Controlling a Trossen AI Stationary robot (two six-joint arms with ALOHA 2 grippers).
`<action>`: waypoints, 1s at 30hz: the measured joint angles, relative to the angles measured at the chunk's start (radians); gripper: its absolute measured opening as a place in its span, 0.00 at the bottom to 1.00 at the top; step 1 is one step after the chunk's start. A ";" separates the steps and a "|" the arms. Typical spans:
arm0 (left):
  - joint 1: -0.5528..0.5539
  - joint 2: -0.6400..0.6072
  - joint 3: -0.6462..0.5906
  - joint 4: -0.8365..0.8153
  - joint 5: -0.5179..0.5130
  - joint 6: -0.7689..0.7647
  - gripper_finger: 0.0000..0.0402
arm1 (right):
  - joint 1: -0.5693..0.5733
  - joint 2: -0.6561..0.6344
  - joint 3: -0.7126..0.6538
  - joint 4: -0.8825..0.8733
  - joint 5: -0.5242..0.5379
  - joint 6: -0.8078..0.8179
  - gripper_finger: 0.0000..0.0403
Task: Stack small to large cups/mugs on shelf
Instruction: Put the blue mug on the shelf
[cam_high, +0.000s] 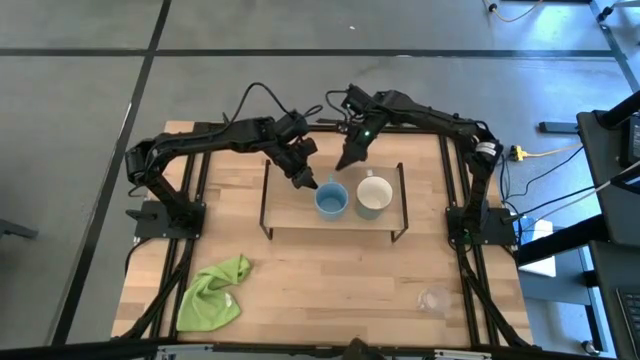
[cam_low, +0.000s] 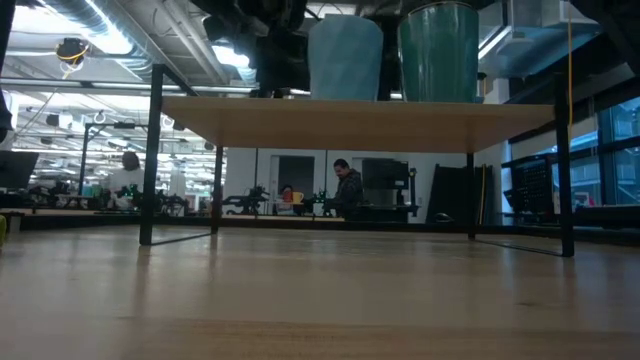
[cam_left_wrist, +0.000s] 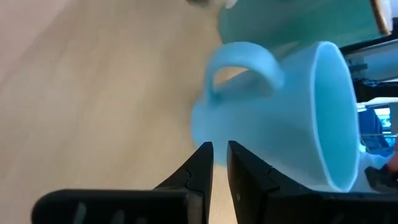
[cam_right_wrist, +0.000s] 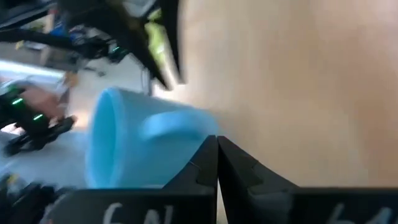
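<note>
The light-blue mug (cam_high: 331, 200) and the cream-white mug (cam_high: 373, 196) stand upright side by side on the shelf's wooden board (cam_high: 290, 212). The low view shows their bases on the board (cam_low: 345, 55) (cam_low: 438, 50). My left gripper (cam_high: 306, 183) is over the shelf's left part, its fingers shut to a thin slit, at the blue mug's left side. My right gripper (cam_high: 346, 162) is shut and hovers over the shelf's far edge, apart from both mugs. The clear glass cup (cam_high: 435, 298) rests on the table at the near right. My left gripper (cam_left_wrist: 219, 149) has its fingertips at the blue mug's outer wall (cam_left_wrist: 214, 127), just beside the handle (cam_left_wrist: 242, 65), coming slantwise from the table's far left and above. Whether the tips touch the wall, I cannot tell. The mug stands on the shelf.
A green cloth (cam_high: 215, 293) lies crumpled at the table's near left. The shelf's black wire legs (cam_low: 152, 150) stand on the tabletop. Black arm frames run along both table sides. People show in the room far behind the table.
</note>
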 joint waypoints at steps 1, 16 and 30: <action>0.006 0.000 0.000 -0.005 -0.002 0.008 0.10 | -0.012 -0.001 0.002 -0.009 0.009 -0.001 0.02; 0.086 -0.294 0.073 -0.059 -0.160 0.213 0.10 | -0.053 -0.024 0.502 -0.238 0.441 -0.273 0.05; -0.095 -0.540 0.139 -0.454 -0.536 0.376 0.10 | 0.356 -0.314 0.546 -0.533 1.214 0.176 0.05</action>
